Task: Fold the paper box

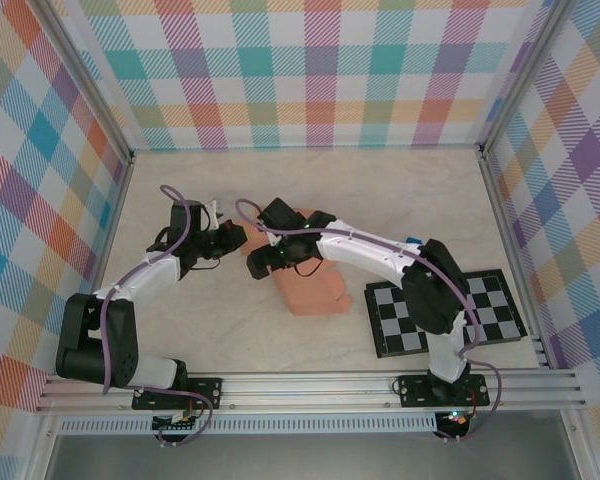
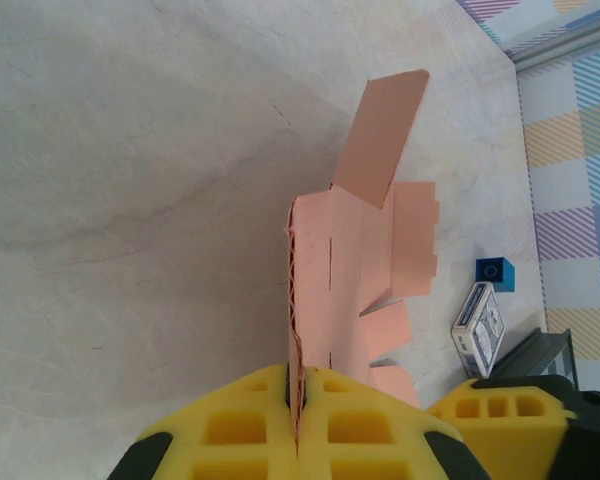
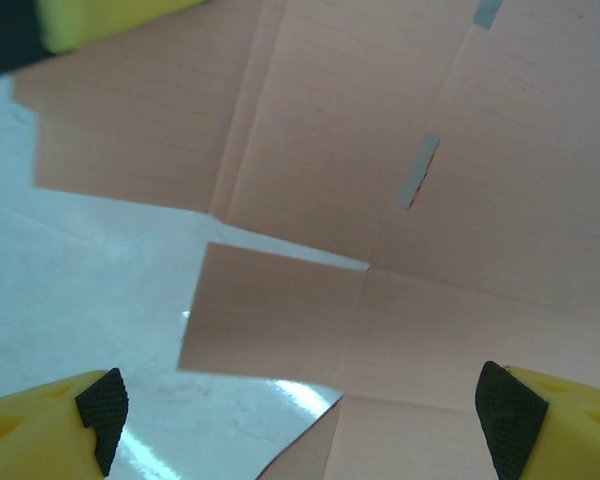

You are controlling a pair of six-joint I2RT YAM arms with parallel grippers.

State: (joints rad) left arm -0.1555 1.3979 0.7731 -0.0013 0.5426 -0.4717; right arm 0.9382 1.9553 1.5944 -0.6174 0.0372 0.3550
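Observation:
The paper box (image 1: 315, 288) is a salmon-orange creased cut-out with flaps, partly raised off the table at mid-centre. My left gripper (image 1: 232, 240) is shut on the card's left edge. In the left wrist view its yellow fingers (image 2: 235, 425) pinch the corrugated edge, and the paper box (image 2: 360, 250) stands on edge ahead with one flap (image 2: 385, 135) sticking up. My right gripper (image 1: 272, 256) hovers over the card's upper left part with its jaws wide open. In the right wrist view the paper box (image 3: 380, 150) lies beyond the right gripper (image 3: 305, 420), with nothing held between the pads.
A black-and-white checkered board (image 1: 445, 310) lies at the right front. A small blue cube (image 2: 495, 273) and a small printed box (image 2: 480, 325) sit on the table past the card. Plaid walls enclose the marbled table (image 1: 380, 180).

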